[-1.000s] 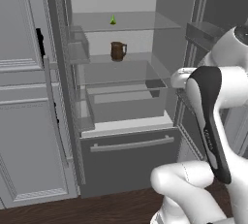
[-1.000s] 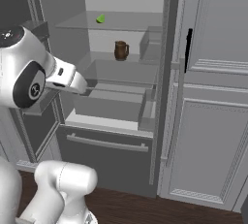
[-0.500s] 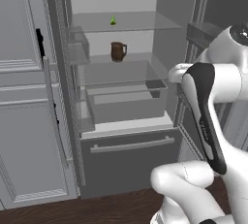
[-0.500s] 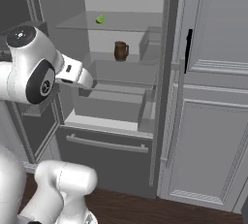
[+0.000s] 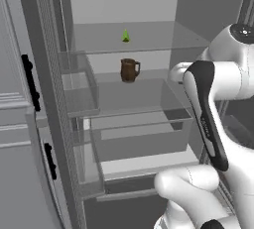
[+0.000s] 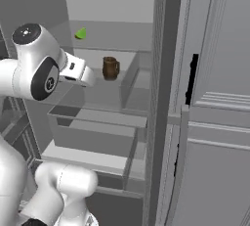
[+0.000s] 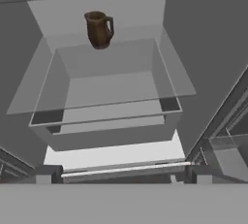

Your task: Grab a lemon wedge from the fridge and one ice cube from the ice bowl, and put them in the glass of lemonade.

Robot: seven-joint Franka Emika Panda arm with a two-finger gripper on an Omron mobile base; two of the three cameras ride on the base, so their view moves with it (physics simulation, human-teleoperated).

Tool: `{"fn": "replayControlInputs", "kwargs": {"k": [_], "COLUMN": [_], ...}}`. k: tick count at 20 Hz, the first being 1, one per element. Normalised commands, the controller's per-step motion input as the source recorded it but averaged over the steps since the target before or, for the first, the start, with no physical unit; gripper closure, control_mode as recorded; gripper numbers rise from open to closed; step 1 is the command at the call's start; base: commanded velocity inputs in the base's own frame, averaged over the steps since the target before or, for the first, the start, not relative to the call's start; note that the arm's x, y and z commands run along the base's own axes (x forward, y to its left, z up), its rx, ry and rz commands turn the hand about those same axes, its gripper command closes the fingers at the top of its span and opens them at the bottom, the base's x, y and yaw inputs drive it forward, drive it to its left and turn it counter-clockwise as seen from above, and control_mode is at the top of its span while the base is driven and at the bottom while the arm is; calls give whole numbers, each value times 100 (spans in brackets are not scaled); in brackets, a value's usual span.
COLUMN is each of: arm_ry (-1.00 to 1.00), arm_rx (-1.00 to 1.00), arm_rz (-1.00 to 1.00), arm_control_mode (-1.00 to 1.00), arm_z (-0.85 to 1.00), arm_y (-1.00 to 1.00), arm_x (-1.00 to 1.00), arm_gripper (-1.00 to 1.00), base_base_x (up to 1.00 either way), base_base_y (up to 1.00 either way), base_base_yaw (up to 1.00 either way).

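The fridge (image 5: 119, 34) stands open ahead of the fingers; the brown mug (image 7: 99, 29) sits on the shelf beyond them, with the lemon wedge (image 5: 126, 35) a shelf higher.

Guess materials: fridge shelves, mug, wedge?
Shelves: look like clear glass or plastic; the back wall shows through them.
Mug: matte brown, probably glazed ceramic or wood; opaque, without sharp highlights.
Wedge: yellow-green, likely fruit; too small to read any texture.
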Motion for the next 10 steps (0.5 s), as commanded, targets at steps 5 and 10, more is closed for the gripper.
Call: {"fn": "replayControlInputs", "kwargs": {"k": [5, 10], "arm_ry": [-3, -30], "arm_rx": [1, 9], "arm_rz": [-1, -2], "arm_control_mode": [-100, -100], "arm_z": [2, 35], "arm_y": [0, 38], "arm_x": [-2, -1], "arm_gripper": [-100, -100], "base_base_x": [55, 0], "base_base_y": [8, 0], "base_base_yaw": [-2, 0]}}
